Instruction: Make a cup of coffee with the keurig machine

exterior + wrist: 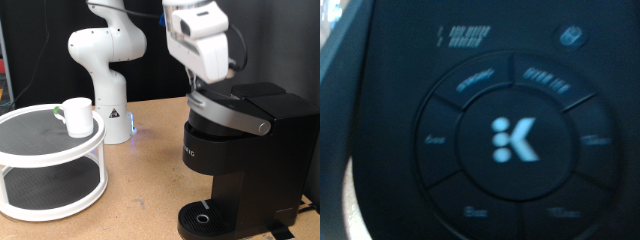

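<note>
The keurig machine [238, 150] is a black box standing at the exterior view's right, its silver-grey lid handle [232, 117] partly raised and its round drip tray [203, 218] bare. My gripper [203, 90] hangs from the white hand directly over the machine's top, very close to it; its fingers are hidden behind the hand. The wrist view is filled by the round button panel [510, 140], whose middle K button [513, 139] is lit. No fingers show in that view. The cup [77, 115], a white mug, stands on a shelf at the left.
A white round two-tier shelf [50, 160] holds the cup on its upper level at the exterior view's left. The arm's white base [108, 95] stands behind it on the wooden table [140, 190]. A dark wall runs behind.
</note>
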Controlling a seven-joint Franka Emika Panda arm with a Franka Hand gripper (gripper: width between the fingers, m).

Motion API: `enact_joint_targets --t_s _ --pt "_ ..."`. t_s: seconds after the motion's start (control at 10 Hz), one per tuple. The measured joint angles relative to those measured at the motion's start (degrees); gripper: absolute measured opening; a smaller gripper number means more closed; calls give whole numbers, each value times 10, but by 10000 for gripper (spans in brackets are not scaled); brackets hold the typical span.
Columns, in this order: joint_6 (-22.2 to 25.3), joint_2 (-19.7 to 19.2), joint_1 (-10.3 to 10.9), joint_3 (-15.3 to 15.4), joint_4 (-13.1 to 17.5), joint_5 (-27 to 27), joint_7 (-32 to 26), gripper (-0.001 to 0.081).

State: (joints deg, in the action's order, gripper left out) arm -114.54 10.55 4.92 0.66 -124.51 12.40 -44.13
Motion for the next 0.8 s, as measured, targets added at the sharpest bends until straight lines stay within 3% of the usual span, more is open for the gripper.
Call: enact_joint_targets --t_s 0.4,0.8 --pt "-82 -4 -6 -6 -73 -3 -16 1" --pt "-97 2 -8 -17 -85 -3 -26 1"
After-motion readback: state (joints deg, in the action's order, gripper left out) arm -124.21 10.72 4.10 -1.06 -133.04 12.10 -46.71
